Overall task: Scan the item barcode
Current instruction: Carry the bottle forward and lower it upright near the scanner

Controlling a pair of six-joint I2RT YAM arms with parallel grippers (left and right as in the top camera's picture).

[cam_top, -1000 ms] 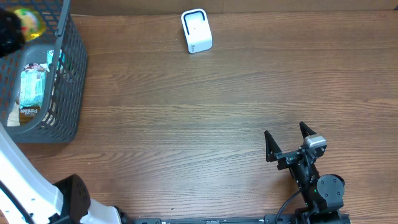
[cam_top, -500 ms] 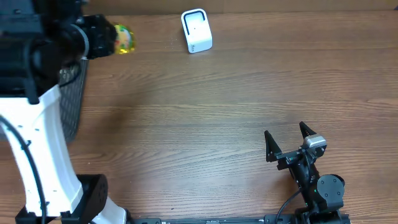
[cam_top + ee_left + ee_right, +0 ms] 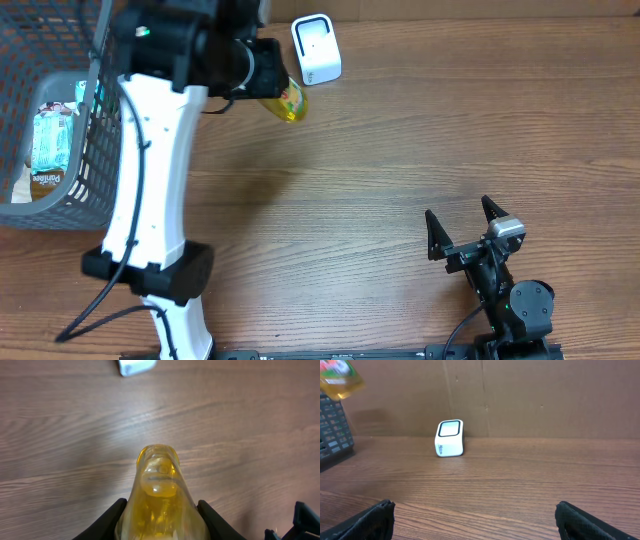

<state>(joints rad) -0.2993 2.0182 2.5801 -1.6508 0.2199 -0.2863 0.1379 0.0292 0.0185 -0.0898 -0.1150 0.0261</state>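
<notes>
Bottle (image 3: 286,98), yellow and clear, hangs above the desk (image 3: 420,130) in our left gripper (image 3: 258,72), whose jaws are clamped on its body. It sits just beside the white scanner (image 3: 316,50), on the side toward the basket (image 3: 110,120). Our right gripper (image 3: 458,212) rests wide open and empty, well apart near the front edge. We judge the step in hand to be carrying the bottle to the open desk to set it down. We cannot see where the code is, and we should lower the bottle to the desk and hold it level and steady. The basket wall stands near on the left and the desk's back edge is close behind the scanner. Open desk lies to the right and front, so any repositioning should swing that way.
</notes>
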